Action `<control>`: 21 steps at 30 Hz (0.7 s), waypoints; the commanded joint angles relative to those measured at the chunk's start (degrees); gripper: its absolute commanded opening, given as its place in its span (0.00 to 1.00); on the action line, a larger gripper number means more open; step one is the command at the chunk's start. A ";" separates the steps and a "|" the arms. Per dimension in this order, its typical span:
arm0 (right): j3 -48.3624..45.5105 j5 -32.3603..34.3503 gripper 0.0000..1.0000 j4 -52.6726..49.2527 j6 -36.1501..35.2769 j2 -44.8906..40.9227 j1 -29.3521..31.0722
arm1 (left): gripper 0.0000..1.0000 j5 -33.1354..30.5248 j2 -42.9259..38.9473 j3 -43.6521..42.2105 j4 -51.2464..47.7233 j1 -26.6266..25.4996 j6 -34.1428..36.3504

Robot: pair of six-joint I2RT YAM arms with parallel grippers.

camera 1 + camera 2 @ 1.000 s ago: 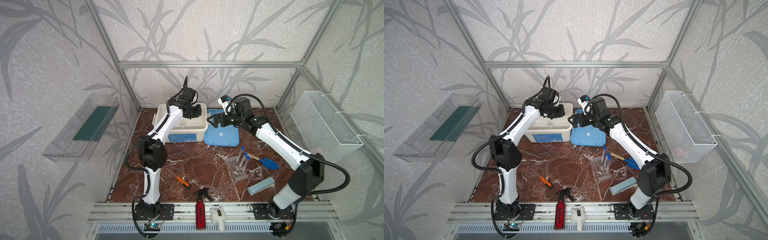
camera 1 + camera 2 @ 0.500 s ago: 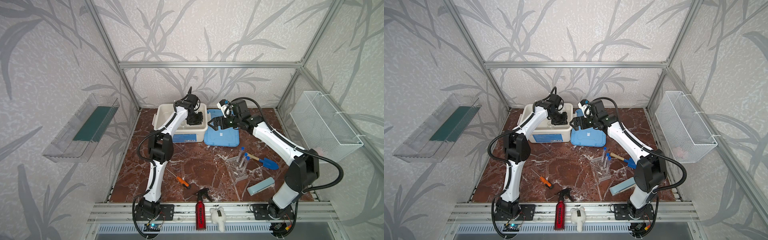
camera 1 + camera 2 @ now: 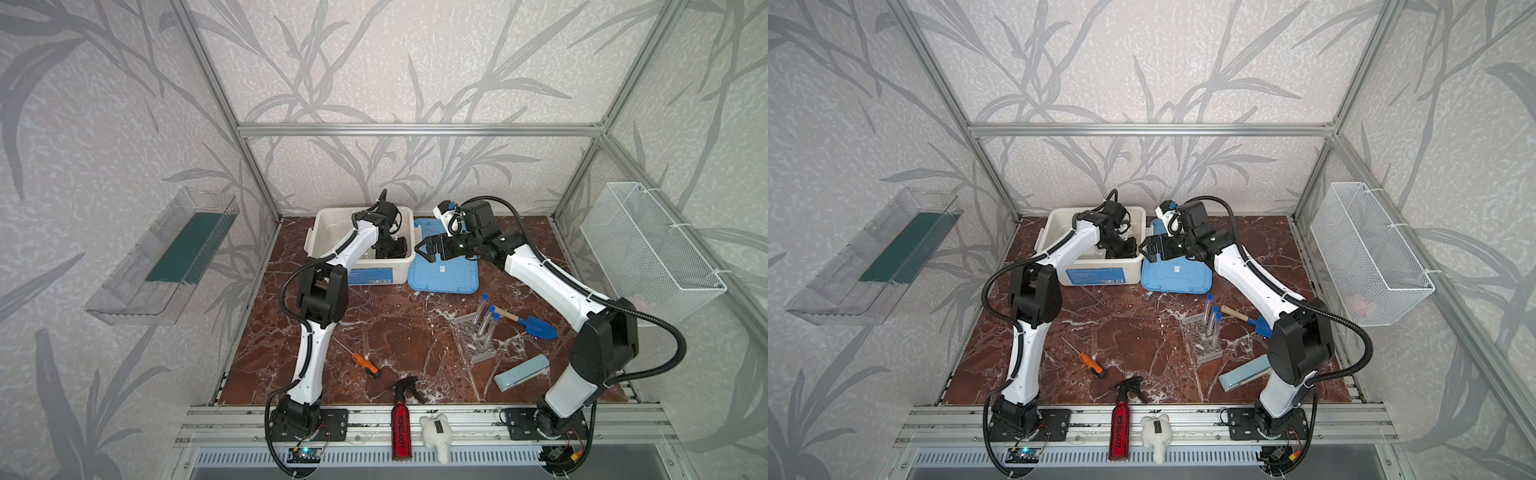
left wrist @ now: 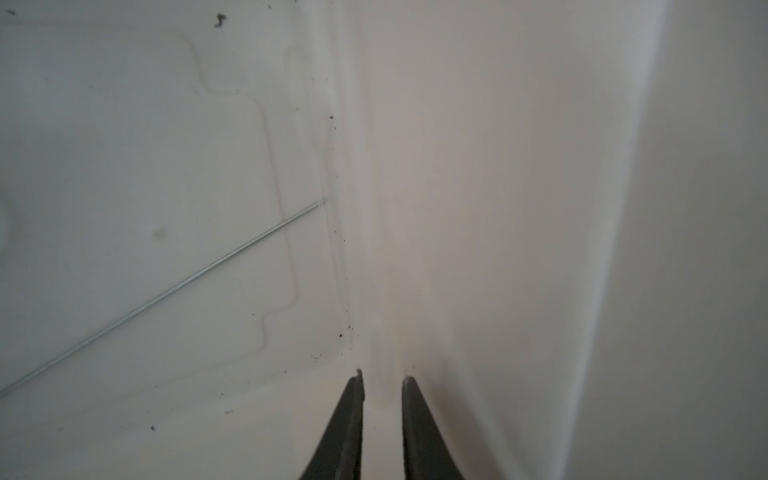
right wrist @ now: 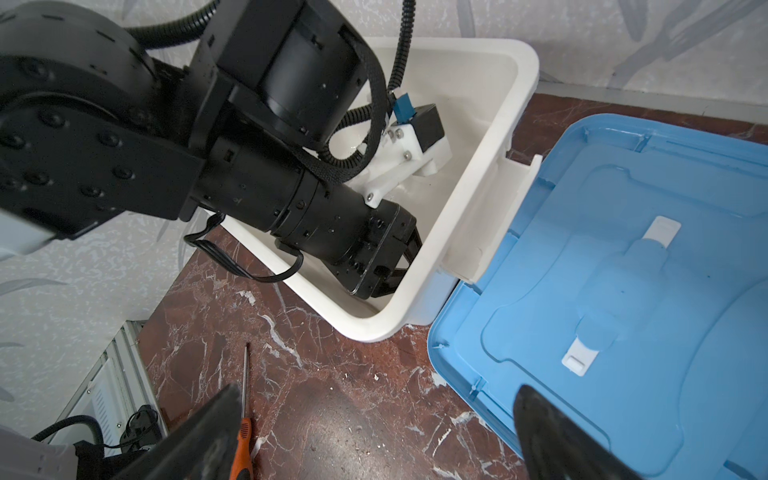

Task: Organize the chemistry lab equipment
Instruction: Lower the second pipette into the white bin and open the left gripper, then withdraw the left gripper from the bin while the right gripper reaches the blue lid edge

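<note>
White smooth plastic bin (image 3: 320, 232) at 12 o'clock holds the left gripper (image 4: 382, 384), jaws narrowly parted and empty, beside a thin clear rod (image 4: 166, 295) lying flat inside. Right gripper (image 3: 428, 251), jaws wide, hovers over the blue moulded lid (image 3: 444, 274). Blue-capped tubes (image 3: 486, 320) stand in the clear rack (image 3: 476, 336) at 3 o'clock on the marbled table (image 3: 395, 345).

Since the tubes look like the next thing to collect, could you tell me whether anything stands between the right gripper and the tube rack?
Nothing visible does. The right gripper hangs open above the blue lid; only bare tabletop lies between that lid and the tube rack with its blue-capped tubes. The blue trowel lies on the rack's far side.
</note>
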 commanded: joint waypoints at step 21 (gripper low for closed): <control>-2.22 0.83 1.00 0.71 0.03 -2.51 -0.05 | 0.63 -9.36 -5.56 3.12 -4.03 0.58 2.30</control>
